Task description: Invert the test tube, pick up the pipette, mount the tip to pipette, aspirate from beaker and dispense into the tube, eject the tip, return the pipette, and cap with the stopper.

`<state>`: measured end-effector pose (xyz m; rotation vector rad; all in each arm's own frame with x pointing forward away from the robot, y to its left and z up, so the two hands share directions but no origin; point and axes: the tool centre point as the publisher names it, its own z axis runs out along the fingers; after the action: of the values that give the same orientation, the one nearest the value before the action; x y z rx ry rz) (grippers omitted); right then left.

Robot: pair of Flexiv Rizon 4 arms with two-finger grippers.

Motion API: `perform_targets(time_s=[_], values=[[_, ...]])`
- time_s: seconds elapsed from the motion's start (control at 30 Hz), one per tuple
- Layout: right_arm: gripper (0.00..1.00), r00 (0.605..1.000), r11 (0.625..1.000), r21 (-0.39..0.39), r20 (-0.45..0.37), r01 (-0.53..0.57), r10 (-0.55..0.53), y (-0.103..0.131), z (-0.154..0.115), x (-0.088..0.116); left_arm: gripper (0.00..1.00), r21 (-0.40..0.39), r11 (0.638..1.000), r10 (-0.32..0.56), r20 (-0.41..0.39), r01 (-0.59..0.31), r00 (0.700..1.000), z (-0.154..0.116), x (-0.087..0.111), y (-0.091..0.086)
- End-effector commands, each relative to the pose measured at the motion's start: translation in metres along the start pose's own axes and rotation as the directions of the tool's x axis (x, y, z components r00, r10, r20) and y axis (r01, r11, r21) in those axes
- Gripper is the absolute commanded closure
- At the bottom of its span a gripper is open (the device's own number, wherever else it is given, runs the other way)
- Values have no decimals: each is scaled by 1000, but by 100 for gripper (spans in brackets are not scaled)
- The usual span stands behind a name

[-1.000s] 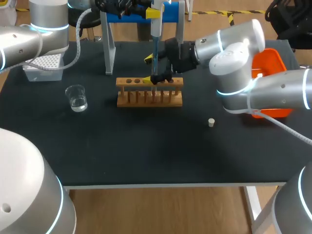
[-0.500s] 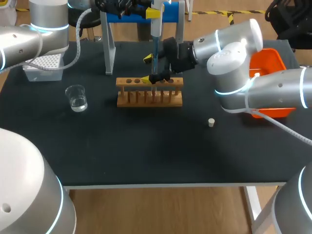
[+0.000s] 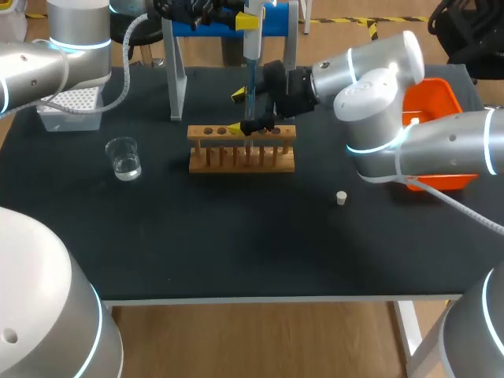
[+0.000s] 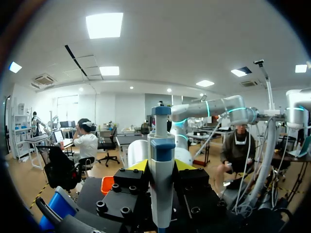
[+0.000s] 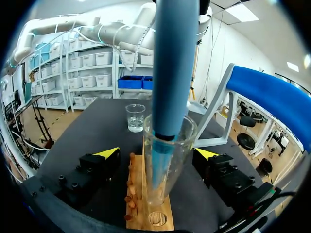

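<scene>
Holding the pipette (image 3: 251, 47) clamped in my left end effector (image 4: 162, 165), long axis straight up and down, blue end pointing down into the open mouth of the clear test tube (image 5: 163, 179), which stands upright at the wooden rack (image 3: 242, 161). My right end effector (image 5: 156, 153) sits wide open around the tube. On the black worktop (image 3: 236, 236), the beaker (image 3: 124, 157) is left of the rack and the little stopper (image 3: 341, 198) right.
</scene>
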<state>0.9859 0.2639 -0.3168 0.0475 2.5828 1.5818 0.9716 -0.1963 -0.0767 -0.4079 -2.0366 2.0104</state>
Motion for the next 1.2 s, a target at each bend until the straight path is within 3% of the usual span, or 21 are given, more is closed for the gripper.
perform_targets(time_s=[0.03,1.2], values=[[0,1000,1000,2,-2,0,0,0,0,-1,100,-4,1000,1,-4,-1,1000,-2,-1,-1],[0,1000,1000,2,-2,0,0,0,0,-1,100,-59,998,35,22,-34,999,6,5,-27]])
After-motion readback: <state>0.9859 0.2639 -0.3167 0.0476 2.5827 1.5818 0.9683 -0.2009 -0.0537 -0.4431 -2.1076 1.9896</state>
